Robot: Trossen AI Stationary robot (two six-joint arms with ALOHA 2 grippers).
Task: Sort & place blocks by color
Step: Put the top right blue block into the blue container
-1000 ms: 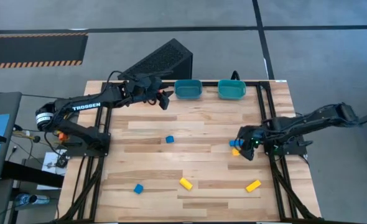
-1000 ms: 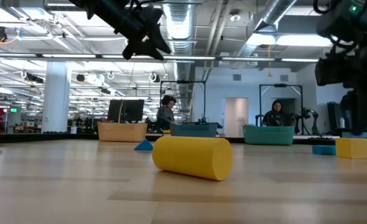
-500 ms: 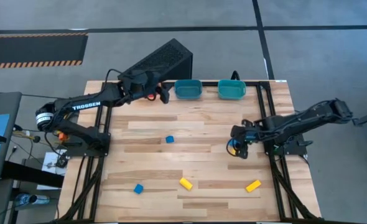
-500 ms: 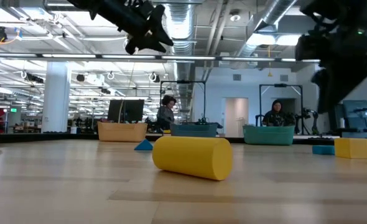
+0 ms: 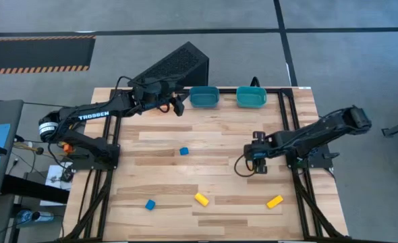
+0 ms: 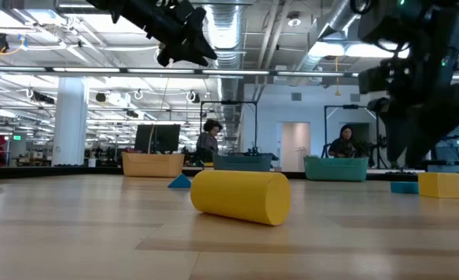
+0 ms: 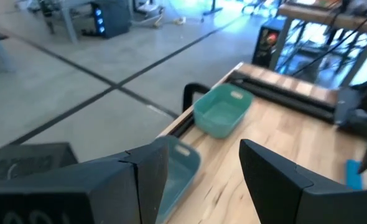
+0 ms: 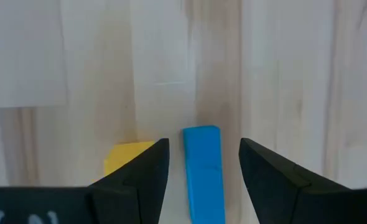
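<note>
My right gripper (image 5: 255, 164) points down over the table's right middle, open, above a blue bar block (image 8: 203, 171). One finger stands on either side of the bar, with a gap to each. A yellow block (image 8: 129, 157) lies just outside one finger. Both blocks rest flat on the wood and also show in the low view, the blue bar (image 6: 404, 187) and the yellow block (image 6: 439, 184). My left gripper (image 5: 179, 106) hangs open and empty high near the far edge, beside the left teal bin (image 5: 204, 96).
A second teal bin (image 5: 251, 97) stands at the far edge. Loose on the table are a blue block (image 5: 183, 151), another blue block (image 5: 150, 204), a yellow cylinder (image 5: 201, 198) and a yellow bar (image 5: 274, 201). A black box (image 5: 175, 64) sits beyond the far edge.
My right gripper has moved toward the table's left edge and rolled about its own axis. It has come from beside the blue bar and yellow block to over them. The blocks have stayed where they were.
</note>
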